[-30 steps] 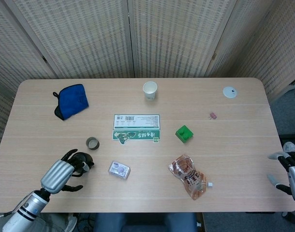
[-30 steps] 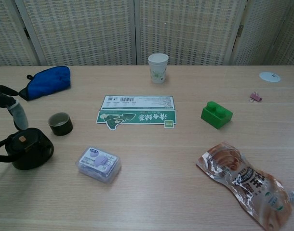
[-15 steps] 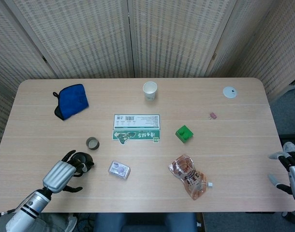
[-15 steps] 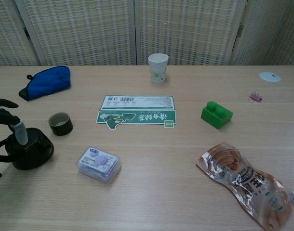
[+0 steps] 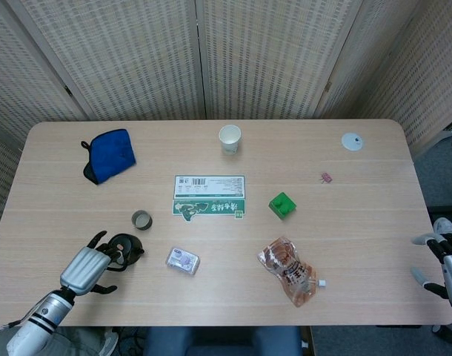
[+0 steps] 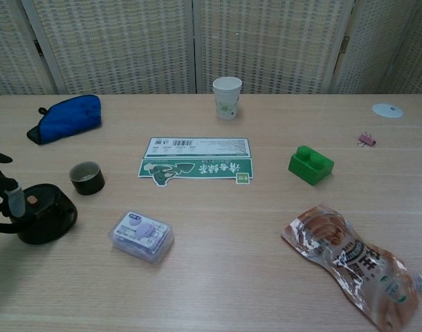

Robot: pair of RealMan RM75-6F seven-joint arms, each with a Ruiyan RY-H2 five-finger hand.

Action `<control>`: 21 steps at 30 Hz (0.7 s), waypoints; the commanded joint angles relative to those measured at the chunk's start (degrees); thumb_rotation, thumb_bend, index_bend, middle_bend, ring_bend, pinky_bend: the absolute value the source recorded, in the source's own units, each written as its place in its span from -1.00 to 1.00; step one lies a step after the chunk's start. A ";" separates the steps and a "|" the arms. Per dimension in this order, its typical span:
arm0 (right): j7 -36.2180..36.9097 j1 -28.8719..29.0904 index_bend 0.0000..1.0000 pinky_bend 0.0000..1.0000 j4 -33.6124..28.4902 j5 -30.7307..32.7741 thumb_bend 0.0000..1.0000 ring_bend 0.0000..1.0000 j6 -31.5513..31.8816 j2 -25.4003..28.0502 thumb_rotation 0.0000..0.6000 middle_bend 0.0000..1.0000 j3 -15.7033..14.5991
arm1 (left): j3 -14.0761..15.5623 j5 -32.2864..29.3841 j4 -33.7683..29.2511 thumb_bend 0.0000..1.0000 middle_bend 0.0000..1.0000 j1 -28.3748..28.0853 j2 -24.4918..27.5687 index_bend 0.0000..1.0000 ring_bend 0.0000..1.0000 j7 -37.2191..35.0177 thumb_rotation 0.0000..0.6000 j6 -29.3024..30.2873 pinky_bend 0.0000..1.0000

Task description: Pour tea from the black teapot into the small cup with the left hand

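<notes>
A: Biggest first? Wooden table [image 5: 374,215], blue pouch [image 5: 111,154] back left, green-and-white packet [image 5: 209,197] centre, snack bag [image 5: 288,271] front right.

B: Task stuff?

A: Black teapot [image 6: 39,213] upright, front left, small cup [image 6: 86,177] just behind it, apart.

B: Hands?

A: Left hand [image 5: 85,265] beside the teapot, fingers [image 6: 12,195] spread around it; grip, cannot tell. Right hand [image 5: 447,261] off the right edge, fingers apart, holding nothing.

Blue pouch [image 5: 111,154], paper cup [image 5: 230,138], green block [image 5: 282,205] (mid-table).
</notes>
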 commanded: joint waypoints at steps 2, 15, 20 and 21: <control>-0.05 -0.04 -0.24 -0.49 -0.04 -0.06 -0.67 -0.45 0.06 0.02 1.00 -0.31 -0.03 | 0.12 -0.53 0.65 -0.71 -0.12 -0.10 -0.18 -0.16 -0.37 1.08 0.70 -0.14 -0.94; -0.24 -0.10 -0.24 -0.49 -0.20 0.02 -0.67 -0.45 0.05 0.02 1.00 -0.31 -0.02 | -0.17 -2.32 4.24 -0.71 -0.10 -0.27 -1.24 -0.14 -0.37 7.31 0.68 0.35 -0.96; -0.42 0.00 -0.24 -0.49 -0.28 0.09 -0.67 -0.45 -0.18 -0.02 1.00 -0.31 -0.01 | -0.37 -3.76 4.90 -0.71 -0.09 -0.46 -1.48 -0.13 -0.37 8.31 0.68 -0.29 -0.97; -0.49 0.02 -0.24 -0.49 -0.32 0.11 -0.67 -0.45 -0.22 -0.03 1.00 -0.31 0.00 | -0.41 -4.02 4.96 -0.71 -0.09 -0.48 -1.54 -0.13 -0.37 8.24 0.68 -0.34 -0.97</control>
